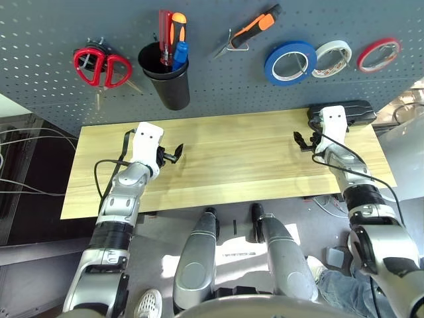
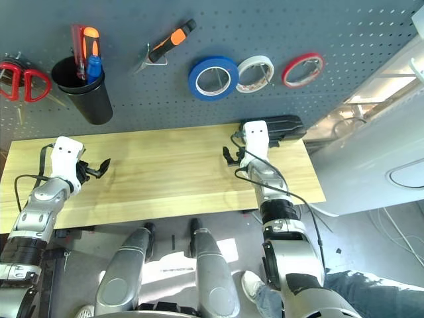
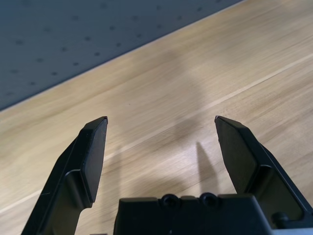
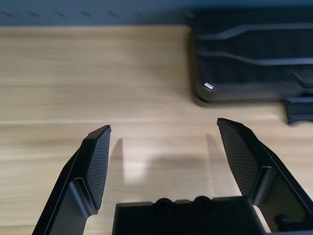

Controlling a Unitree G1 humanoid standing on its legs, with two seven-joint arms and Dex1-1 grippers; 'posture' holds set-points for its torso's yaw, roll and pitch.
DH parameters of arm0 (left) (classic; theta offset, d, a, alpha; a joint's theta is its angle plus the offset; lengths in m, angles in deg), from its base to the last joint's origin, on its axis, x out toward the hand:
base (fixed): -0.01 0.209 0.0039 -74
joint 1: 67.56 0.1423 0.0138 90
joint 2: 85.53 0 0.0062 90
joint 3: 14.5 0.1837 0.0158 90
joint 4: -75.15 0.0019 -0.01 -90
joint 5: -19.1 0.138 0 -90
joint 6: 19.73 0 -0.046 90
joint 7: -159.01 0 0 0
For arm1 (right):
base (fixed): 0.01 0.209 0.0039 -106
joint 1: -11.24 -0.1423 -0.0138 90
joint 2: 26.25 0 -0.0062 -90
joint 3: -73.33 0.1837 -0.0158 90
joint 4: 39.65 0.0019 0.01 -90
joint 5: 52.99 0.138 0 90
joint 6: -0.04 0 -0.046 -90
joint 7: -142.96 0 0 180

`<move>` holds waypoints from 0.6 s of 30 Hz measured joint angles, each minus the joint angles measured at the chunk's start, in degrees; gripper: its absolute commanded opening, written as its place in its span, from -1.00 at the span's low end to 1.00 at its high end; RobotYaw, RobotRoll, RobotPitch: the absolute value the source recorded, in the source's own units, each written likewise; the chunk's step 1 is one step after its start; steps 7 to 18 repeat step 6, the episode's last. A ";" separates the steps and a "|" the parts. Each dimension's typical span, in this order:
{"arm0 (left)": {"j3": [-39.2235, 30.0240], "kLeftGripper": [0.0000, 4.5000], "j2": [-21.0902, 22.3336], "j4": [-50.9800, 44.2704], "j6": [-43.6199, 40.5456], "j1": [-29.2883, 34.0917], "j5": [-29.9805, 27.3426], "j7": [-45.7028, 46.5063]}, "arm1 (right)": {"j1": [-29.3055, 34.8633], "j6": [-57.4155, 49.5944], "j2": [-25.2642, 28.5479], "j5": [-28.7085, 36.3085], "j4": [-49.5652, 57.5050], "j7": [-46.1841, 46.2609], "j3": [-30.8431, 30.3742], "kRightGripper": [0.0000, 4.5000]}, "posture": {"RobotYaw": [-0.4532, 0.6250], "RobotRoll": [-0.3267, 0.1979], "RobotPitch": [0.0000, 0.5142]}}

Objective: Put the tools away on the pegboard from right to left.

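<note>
The pegboard stood behind the table and carried every tool, so places are given from its black cup. The red scissors hung just left of the cup; the screwdriver stood inside it beside a red-and-orange handle; the utility knife hung tilted to its upper right; further right came the blue tape, then a white roll and a red roll at the board's right end. The right eye view cut the scissors off at its left edge, while the left eye view showed them whole. The table's top lay bare across its middle, giving free room between the arms. The left gripper hovered low over the table below the cup, jaws spread wide and holding nothing; its wrist view showed bare wood between the fingers and the board's lower edge beyond. The right gripper hovered far to the cup's right, near the table's back right corner, also spread wide and holding nothing; its wrist view showed a black case lying close ahead, which the head views partly hid behind the white wrist.
</note>
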 measured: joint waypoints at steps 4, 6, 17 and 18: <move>0.07 0.99 -1.01 1.05 -1.72 -0.55 0.53 1.13 | -0.14 1.83 1.31 -0.27 -2.19 -1.75 0.15 1.00 | -0.03 0.25 0.42; 0.07 0.99 -1.09 1.91 -1.79 -0.76 0.61 1.61 | -0.10 2.53 1.50 -0.61 -2.94 -2.56 0.14 1.00 | -0.03 0.25 0.39; 0.07 0.99 -1.09 1.91 -1.79 -0.76 0.61 1.61 | -0.10 2.53 1.50 -0.61 -2.94 -2.56 0.14 1.00 | -0.03 0.25 0.39; 0.07 0.99 -1.09 1.91 -1.79 -0.76 0.61 1.61 | -0.10 2.53 1.50 -0.61 -2.94 -2.56 0.14 1.00 | -0.03 0.25 0.39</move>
